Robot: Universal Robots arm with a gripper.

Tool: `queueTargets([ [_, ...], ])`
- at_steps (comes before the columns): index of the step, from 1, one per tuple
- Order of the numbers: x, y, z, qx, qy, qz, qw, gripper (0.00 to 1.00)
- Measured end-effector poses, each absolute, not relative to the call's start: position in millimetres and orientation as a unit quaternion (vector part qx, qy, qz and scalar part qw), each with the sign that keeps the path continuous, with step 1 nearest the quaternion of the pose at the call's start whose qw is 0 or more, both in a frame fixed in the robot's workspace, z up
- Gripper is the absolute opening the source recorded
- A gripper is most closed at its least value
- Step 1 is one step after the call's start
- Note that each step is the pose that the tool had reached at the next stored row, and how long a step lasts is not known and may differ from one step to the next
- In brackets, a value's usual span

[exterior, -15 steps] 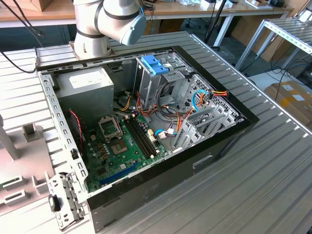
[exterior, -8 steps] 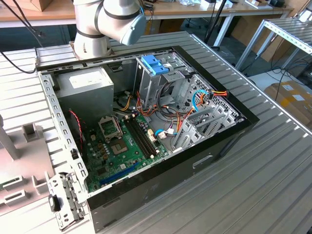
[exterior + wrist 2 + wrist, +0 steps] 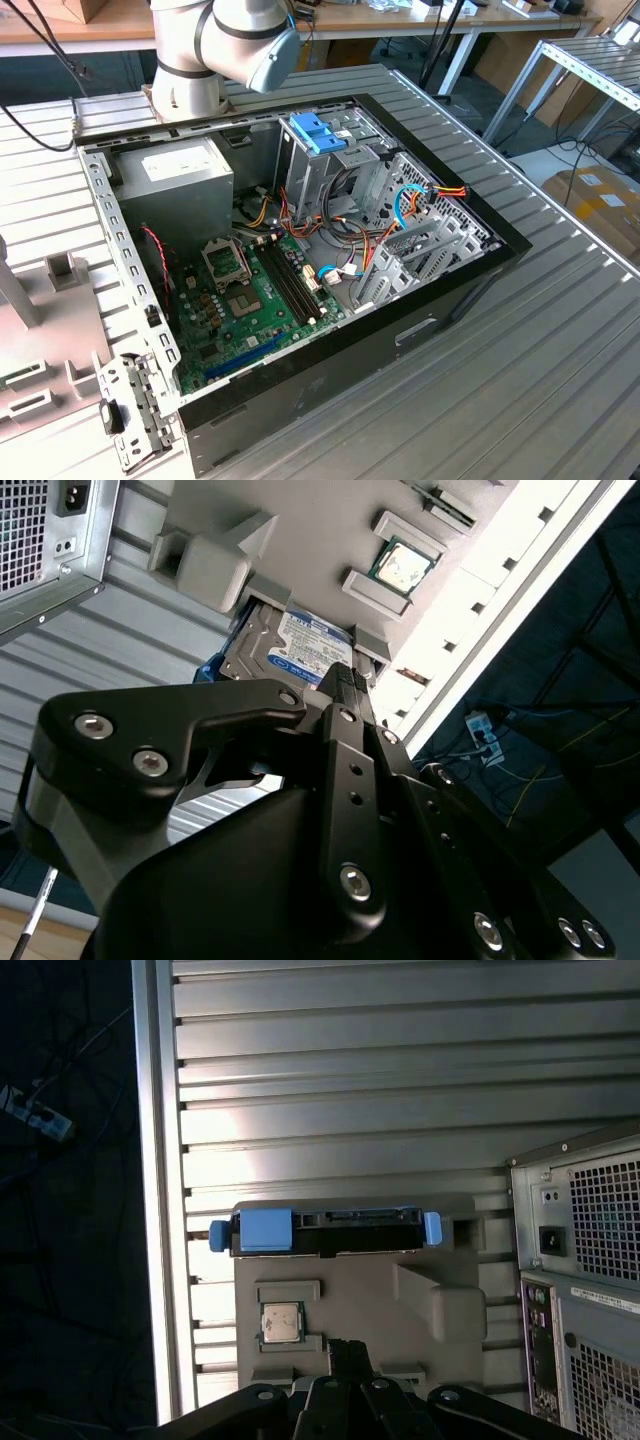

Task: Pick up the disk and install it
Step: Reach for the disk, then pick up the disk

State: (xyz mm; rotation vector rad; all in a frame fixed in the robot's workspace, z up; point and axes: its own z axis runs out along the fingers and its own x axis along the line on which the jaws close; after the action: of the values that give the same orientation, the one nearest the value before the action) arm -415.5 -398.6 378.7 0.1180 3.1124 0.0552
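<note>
The disk (image 3: 325, 1232) sits in a slot of a grey holder (image 3: 420, 1310) near one edge of the ribbed counter (image 3: 400, 1080), just beside the rear of the open PC case (image 3: 590, 1260). Blue carrier tabs show at both ends of the disk. A processor chip (image 3: 280, 1322) lies in another pocket of the same holder.

In both wrist views the end effector (image 3: 340, 685) hovers above the holder, apart from the disk. Its fingers look pressed together and grip nothing.

In the exterior view the case lies on its side on the counter with the motherboard (image 3: 250, 300) exposed, and the arm's base (image 3: 190, 80) stands behind it at the far edge.
</note>
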Motion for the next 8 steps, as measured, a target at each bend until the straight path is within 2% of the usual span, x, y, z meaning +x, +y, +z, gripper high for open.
queueTargets([
  [8,-415.3,-398.6,378.7,0.038,0.999,0.018,0.013,0.11],
])
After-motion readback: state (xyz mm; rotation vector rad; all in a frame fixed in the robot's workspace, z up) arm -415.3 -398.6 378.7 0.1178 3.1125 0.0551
